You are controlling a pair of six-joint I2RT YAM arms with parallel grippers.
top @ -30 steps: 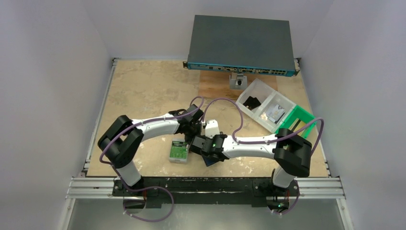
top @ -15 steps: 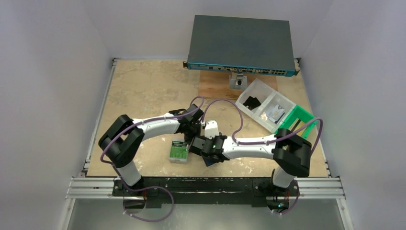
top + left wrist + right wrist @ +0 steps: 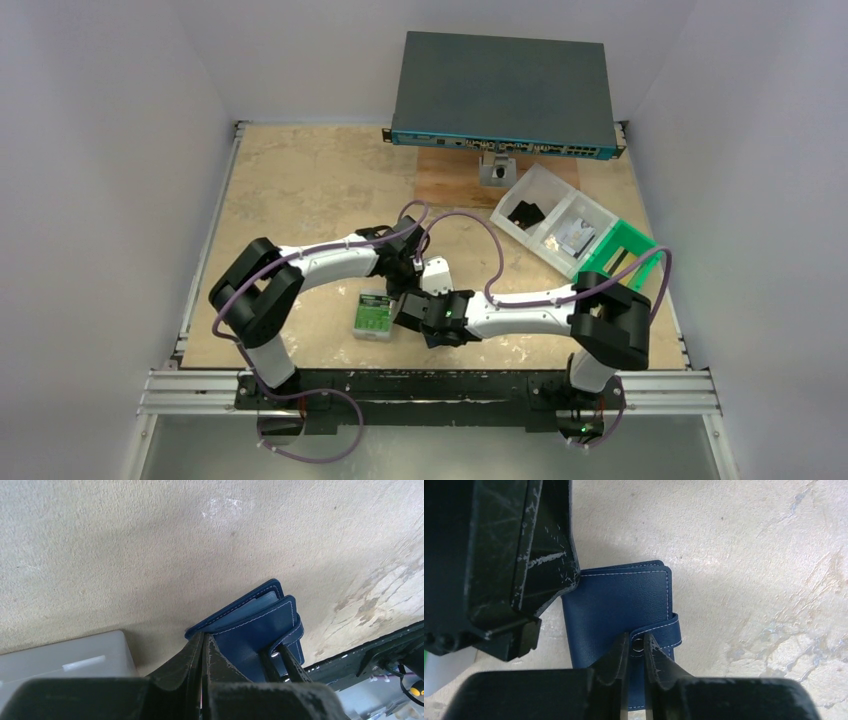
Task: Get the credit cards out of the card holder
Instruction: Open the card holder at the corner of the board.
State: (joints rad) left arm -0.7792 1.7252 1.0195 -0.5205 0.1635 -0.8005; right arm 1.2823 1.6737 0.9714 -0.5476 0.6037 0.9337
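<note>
The card holder (image 3: 619, 605) is a navy-blue wallet lying folded on the table, its snap tab (image 3: 659, 632) wrapped over its right edge. My right gripper (image 3: 638, 647) is shut on the tab at the snap button. My left gripper (image 3: 204, 645) is shut, its tips resting on the card holder's (image 3: 255, 625) far-left corner; a strip of light-blue lining shows between the flaps. No credit cards show. In the top view both grippers, left (image 3: 405, 288) and right (image 3: 413, 313), meet over the card holder and hide it.
A grey case with green label (image 3: 373, 315) lies just left of the grippers. A network switch (image 3: 505, 95) stands at the back, with a wooden block (image 3: 465, 180) before it. A clear compartment box (image 3: 555, 225) and a green rack (image 3: 620, 250) sit at the right.
My right gripper has shifted slightly left and toward the near edge, closing in over the card holder. The grey case has not moved.
</note>
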